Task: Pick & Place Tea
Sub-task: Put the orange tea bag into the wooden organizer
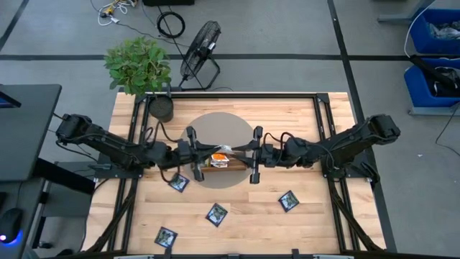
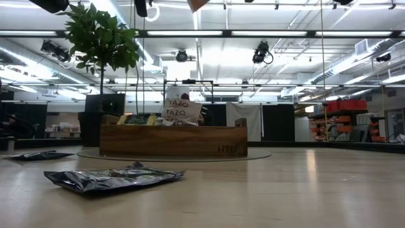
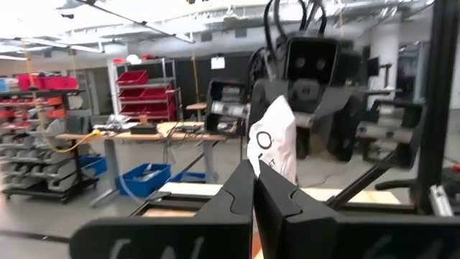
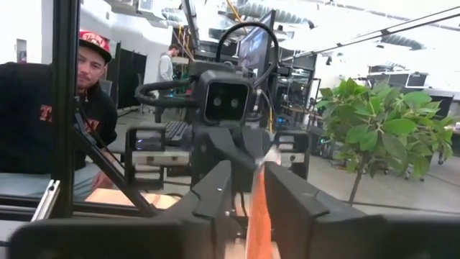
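A white-and-orange tea sachet (image 1: 222, 150) hangs in the air between my two grippers, above the brown wooden tray (image 1: 231, 165) on the round grey mat. My left gripper (image 3: 254, 180) is shut on it. My right gripper (image 4: 250, 194) faces it from the table's right, open, one finger on each side of the sachet's orange edge (image 4: 257, 205). More sachets (image 2: 180, 111) stand in the tray. Several dark navy sachets (image 1: 216, 214) lie flat on the near half of the table. My left gripper pinches the sachet's middle between its two fingers, at their free ends. The fingers come about level from the table's left. The sachet stands upright between the fingertips, lifted clear of the tray. I cannot tell whether a finger of my right gripper touches the sachet's edge.
A potted plant (image 1: 140, 66) stands at the table's far left corner, with a floor fan (image 1: 201, 50) beyond it. Black frame rails (image 1: 327, 137) run along the table's sides. A person (image 4: 43, 122) sits beyond the table's left side.
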`<state>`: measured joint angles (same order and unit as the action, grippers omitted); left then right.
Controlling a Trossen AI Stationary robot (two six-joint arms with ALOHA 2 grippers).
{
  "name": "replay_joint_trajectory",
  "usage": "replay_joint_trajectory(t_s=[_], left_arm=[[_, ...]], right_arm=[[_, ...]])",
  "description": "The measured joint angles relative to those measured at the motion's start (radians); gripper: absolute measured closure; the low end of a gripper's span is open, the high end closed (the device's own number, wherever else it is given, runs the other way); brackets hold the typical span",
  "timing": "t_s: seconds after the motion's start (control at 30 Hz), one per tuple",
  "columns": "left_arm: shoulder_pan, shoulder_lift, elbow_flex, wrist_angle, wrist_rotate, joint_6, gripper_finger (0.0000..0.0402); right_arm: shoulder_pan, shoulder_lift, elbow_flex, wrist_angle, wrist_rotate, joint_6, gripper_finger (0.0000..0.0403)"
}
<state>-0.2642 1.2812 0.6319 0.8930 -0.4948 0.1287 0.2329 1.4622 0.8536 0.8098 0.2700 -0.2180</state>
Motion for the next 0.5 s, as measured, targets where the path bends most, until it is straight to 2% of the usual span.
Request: replay_joint_trajectory(t_s=[0.27, 0.5], left_arm=[[-0.021, 0.000, -0.001, -0.147, -0.116, 0.039, 0.0400], [-0.018, 0.035, -0.002, -0.301, -0.188, -0.052, 0.0401]], right_arm=[[0.017, -0.060, 0.000, -0.074, 0.031, -0.004, 0.0266], [0.053, -0.086, 0.001, -0.141, 0.122, -0.007, 0.0257]])
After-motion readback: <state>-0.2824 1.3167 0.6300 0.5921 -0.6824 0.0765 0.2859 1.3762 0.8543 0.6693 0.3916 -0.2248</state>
